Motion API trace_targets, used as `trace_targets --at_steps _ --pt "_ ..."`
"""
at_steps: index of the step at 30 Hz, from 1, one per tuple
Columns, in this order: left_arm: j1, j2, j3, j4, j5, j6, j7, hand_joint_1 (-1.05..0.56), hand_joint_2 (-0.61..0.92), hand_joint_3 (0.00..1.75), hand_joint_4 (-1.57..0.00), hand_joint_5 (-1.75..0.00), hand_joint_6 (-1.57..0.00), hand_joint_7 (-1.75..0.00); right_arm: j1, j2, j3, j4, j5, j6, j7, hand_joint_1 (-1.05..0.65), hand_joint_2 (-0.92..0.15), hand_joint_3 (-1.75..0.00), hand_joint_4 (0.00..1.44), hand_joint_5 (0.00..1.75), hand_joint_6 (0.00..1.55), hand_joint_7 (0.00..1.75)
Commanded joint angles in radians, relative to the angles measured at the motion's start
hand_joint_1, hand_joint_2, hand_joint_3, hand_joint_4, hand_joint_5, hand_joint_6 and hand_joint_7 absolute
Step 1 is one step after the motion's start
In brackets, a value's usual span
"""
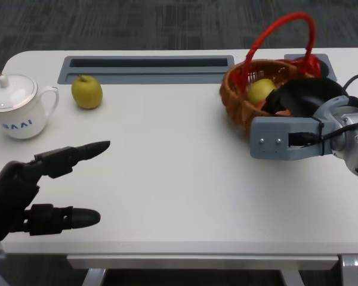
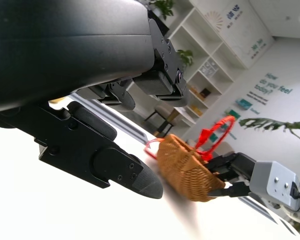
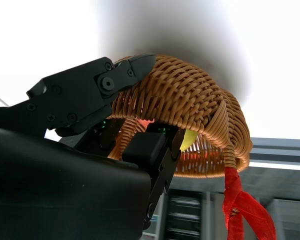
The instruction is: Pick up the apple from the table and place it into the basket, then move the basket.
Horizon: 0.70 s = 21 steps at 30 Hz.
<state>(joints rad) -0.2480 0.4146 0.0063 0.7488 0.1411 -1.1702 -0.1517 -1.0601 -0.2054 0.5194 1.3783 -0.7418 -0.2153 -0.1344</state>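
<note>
Over at two o'clock on the white table sits the woven brown wicker basket with its red ribbon-wrapped handle; the right hand is clamped on the near rim, one finger pressed to the outer weave, others hooked inside; a yellow-green apple lies in the basket, just beside those fingers, and from the right wrist only a sliver of it peeks past the rim; a second yellow-green apple stands on the table at eleven o'clock, well apart from the basket; beside it, at ten o'clock, a white porcelain lidded cup with blue lettering; down at eight o'clock the left hand hovers with fingers spread apart, holding nothing; a grey recessed tray runs along the far edge at twelve.
</note>
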Motion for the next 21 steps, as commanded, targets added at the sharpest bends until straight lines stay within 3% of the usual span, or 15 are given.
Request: trace_targets --at_steps 1,9,15,21 --pt "0.045 0.032 0.015 -0.069 -0.023 0.012 -0.011 -0.56 0.77 0.0 -0.63 -0.01 -0.59 0.0 -0.026 -0.017 -0.025 0.006 0.022 0.045 -0.004 -0.24 -0.91 -0.01 0.99 0.03 0.92 0.01" --pt "0.098 0.053 0.018 -0.141 -0.065 0.021 -0.036 -0.59 0.76 0.0 -0.65 -0.01 -0.6 -0.01 -0.018 -0.063 -0.08 0.007 0.06 0.08 0.02 -0.31 -0.92 -0.09 1.01 0.03 0.91 0.0" --pt "0.094 0.059 0.017 -0.143 -0.078 0.014 -0.053 -0.58 0.75 0.0 -0.66 -0.01 -0.61 -0.01 -0.002 -0.106 -0.081 0.007 0.051 0.068 -0.01 -0.29 -0.91 -0.04 1.07 0.05 0.91 0.01" --pt "0.104 0.064 0.018 -0.148 -0.097 0.009 -0.069 -0.56 0.74 0.0 -0.67 -0.01 -0.62 -0.01 0.011 -0.137 -0.082 0.007 0.044 0.076 -0.027 -0.3 -0.92 -0.07 1.03 0.01 0.91 0.0"
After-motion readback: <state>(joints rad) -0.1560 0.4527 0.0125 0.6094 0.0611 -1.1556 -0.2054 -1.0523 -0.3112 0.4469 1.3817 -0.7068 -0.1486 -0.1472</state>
